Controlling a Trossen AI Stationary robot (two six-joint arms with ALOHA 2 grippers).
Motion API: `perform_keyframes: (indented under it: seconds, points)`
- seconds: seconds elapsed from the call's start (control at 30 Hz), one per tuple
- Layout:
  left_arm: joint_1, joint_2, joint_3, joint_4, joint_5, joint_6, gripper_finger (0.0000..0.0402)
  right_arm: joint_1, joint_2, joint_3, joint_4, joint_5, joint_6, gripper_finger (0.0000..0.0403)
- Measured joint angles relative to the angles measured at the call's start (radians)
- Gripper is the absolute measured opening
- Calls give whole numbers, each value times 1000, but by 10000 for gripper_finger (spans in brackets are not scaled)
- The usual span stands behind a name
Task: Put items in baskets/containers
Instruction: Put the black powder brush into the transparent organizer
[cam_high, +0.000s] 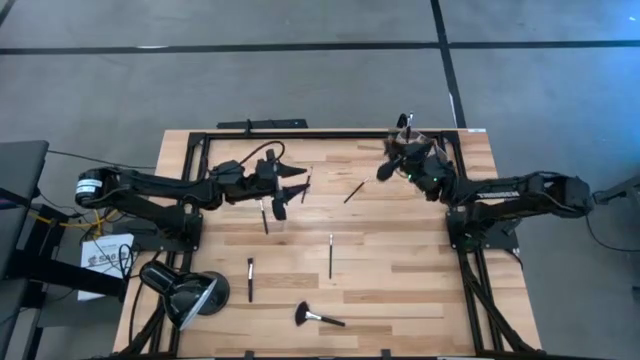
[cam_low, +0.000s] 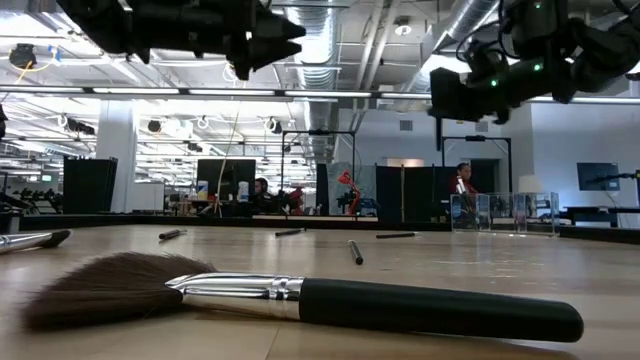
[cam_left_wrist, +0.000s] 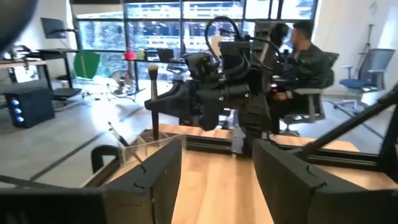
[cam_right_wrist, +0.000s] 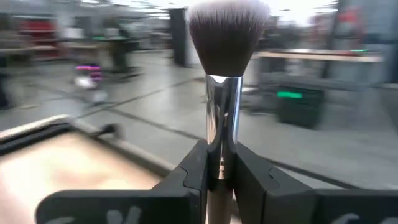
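A brush with a fluffy head (cam_right_wrist: 227, 34) stands upright in my right gripper (cam_right_wrist: 221, 169), which is shut on it at the table's far right (cam_high: 387, 170). In the left wrist view this brush (cam_left_wrist: 153, 84) is just above the clear holder (cam_left_wrist: 144, 146). The clear holder (cam_low: 500, 212) stands on the table's far side. My left gripper (cam_high: 292, 186) hovers open and level over the far left-middle, with nothing between its fingers (cam_left_wrist: 155, 180). Thin brushes lie flat on the wood (cam_high: 265, 215), (cam_high: 307, 183), (cam_high: 354, 190), (cam_high: 331, 255), (cam_high: 250, 278). A fan brush (cam_high: 318, 317) lies near the front edge. My right gripper pinches the brush between its two fingers on the handle, just below the silver ferrule (cam_right_wrist: 221, 155). The fingers reach out level and lie across the brush. The brush stands upright with its head on top, lifted clear of the table.
A black dome lamp (cam_high: 185, 290) sits at the near left corner. A black metal frame (cam_high: 330, 132) runs along the table's far edge and sides. A person (cam_left_wrist: 308, 59) sits beyond the table. Bare wood lies at the right front.
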Motion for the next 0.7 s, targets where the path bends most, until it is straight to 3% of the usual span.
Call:
perform_keyframes:
  seconds: [0.27,0.5,0.7]
  points:
    - [124,33,-1,40,56,14,190,-162,13,-3,-40,255,46,45]
    - [218,33,-1,40,119,15,190,-278,14,-3,-221,253,220,40]
    - [262,33,0,49,120,21,190,-299,14,-8,-272,256,232,43]
